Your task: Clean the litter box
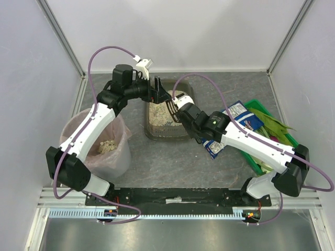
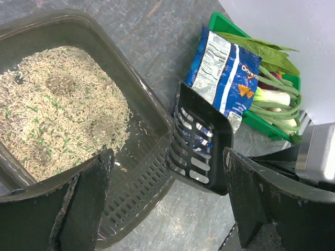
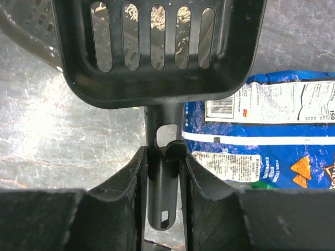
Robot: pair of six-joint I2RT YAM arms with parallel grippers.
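Litter box (image 1: 165,137) lay mid-table; pink-lined bin (image 1: 107,151) left of it, chip bag (image 1: 236,121) right of it. Your right gripper (image 3: 163,157) was clamped on scoop (image 3: 157,52) handle, slotted blade over box's right rim. Your left gripper (image 2: 167,162) hung wide apart above box's far edge, holding nothing. Tray probably stiff and light, but loose granules would shift. Judged best hold: wide rim, kept level.

Dark grey litter box (image 2: 142,107), beige granules inside, three clumps.
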